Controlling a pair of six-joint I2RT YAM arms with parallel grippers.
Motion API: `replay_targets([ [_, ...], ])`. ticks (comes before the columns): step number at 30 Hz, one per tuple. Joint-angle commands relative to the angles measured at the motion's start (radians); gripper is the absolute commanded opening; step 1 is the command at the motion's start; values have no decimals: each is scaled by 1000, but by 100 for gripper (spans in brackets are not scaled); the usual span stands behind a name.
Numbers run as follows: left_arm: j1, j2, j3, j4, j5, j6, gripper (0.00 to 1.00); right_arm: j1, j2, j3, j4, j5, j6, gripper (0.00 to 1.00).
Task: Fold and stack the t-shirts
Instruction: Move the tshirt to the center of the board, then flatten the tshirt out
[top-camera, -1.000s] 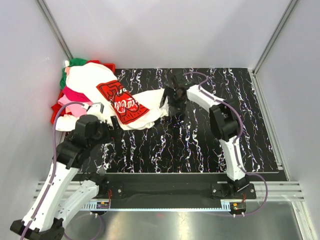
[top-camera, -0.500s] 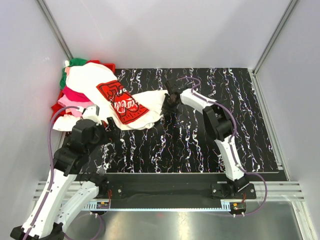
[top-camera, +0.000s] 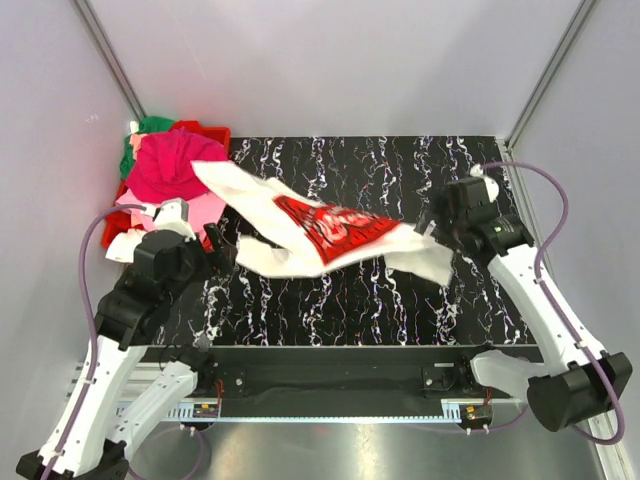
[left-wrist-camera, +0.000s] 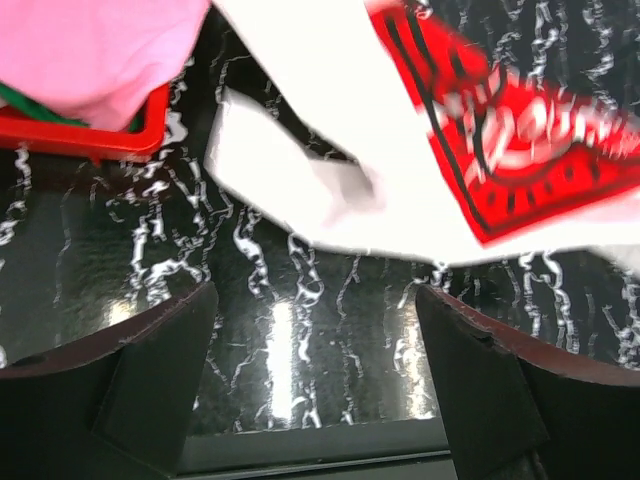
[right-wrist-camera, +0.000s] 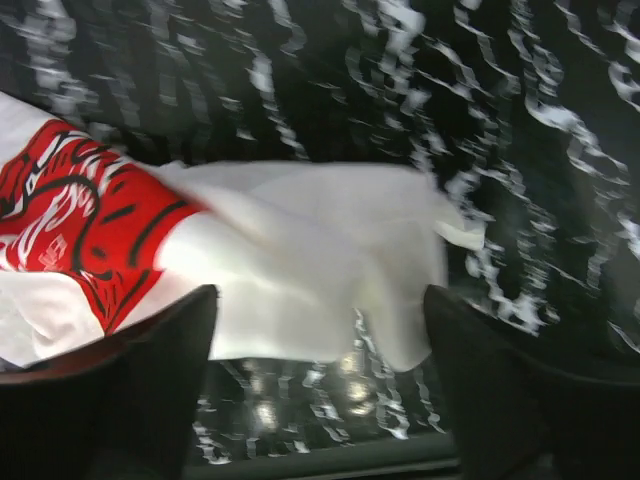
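Half a second before, the white t-shirt (top-camera: 262, 205) had lain bunched on the heap at the far-left corner, with the right gripper (top-camera: 437, 222) at its hem near the counter's middle. Now the shirt was drawn out in a long band from that corner toward the right edge, its red print (top-camera: 335, 228) about mid-counter and its loose end below the right gripper. The magenta shirt (top-camera: 165, 165) it had covered was now bare on top of the heap, with the pink shirt (top-camera: 205, 208) beside it and the green one (top-camera: 150, 125) behind, over the red bin (top-camera: 212, 130).

The right arm had swung back from its leftward reach and stood along the right edge, wrist turned inward. In the wrist view its fingers (right-wrist-camera: 150, 380) were spread wide, the cloth lying beyond them, so the claw looked released, though the picture was blurred.

The left arm had hardly shifted: bent near the left edge, the left gripper (top-camera: 215, 248) high over the counter (top-camera: 380, 290) by the bin, its fingers (left-wrist-camera: 160, 370) parted and gripping nothing.
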Motion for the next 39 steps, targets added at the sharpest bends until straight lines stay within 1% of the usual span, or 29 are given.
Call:
replay_targets([
  [1, 1, 54, 27, 59, 80, -44, 86, -31, 67, -128, -90, 63, -37, 100],
  [4, -14, 110, -27, 76, 140, -83, 84, -36, 83, -131, -110, 93, -36, 100],
  [7, -68, 127, -104, 119, 127, -135, 84, -37, 74, -114, -118, 108, -26, 100],
  [10, -108, 130, -180, 174, 148, -190, 85, -45, 53, -110, -118, 100, -17, 100],
  [18, -216, 213, -387, 247, 165, -334, 94, -134, 36, -180, -69, -32, -32, 100],
  [20, -224, 236, -429, 273, 203, -363, 96, -157, 30, -192, -57, -62, -40, 100],
  [22, -229, 270, -482, 331, 212, -380, 96, -164, 28, -191, -56, -73, -42, 100],
  [25, -230, 301, -527, 423, 203, -396, 95, -164, 13, -194, -49, -102, -48, 100],
  [31, -230, 439, -530, 573, 173, -380, 90, -164, -50, -231, -44, -179, -42, 100],
  [32, -230, 475, -529, 589, 145, -377, 88, -164, -59, -237, -40, -196, -39, 100],
  [33, -230, 492, -527, 609, 134, -376, 81, -164, -68, -245, -32, -209, -40, 100],
  [34, -230, 506, -527, 619, 125, -376, 74, -163, -88, -261, -15, -272, -42, 100],
  [35, -230, 529, -527, 632, 119, -376, 68, -163, -100, -269, -7, -297, -45, 100],
  [36, -230, 541, -527, 658, 117, -376, 55, -163, -110, -277, 0, -317, -45, 100],
  [38, -230, 581, -515, 679, 131, -365, 40, -163, -139, -285, 0, -338, -45, 100],
  [39, -230, 594, -500, 693, 145, -364, 30, -163, -143, -283, -4, -334, -48, 100],
])
